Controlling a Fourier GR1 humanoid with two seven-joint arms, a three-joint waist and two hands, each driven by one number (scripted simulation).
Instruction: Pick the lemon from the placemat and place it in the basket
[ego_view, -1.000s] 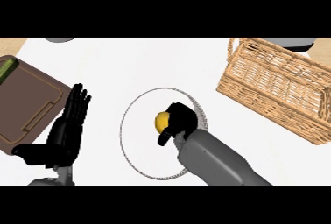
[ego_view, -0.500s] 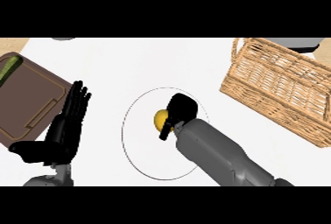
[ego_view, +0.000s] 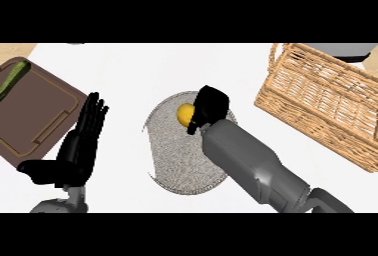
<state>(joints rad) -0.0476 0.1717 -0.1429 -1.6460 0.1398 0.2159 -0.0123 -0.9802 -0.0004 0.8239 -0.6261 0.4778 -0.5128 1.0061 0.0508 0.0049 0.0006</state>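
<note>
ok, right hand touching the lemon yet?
Touching. Head view: the right hand lies over the lemon on the placemat, its thumb against the lemon's edge, no gap between them.

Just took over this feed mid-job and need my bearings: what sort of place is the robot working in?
Most likely a kitchen counter: a pale worktop carrying a brown cutting board, a wicker basket and a round grey placemat with a lemon on it.
</note>
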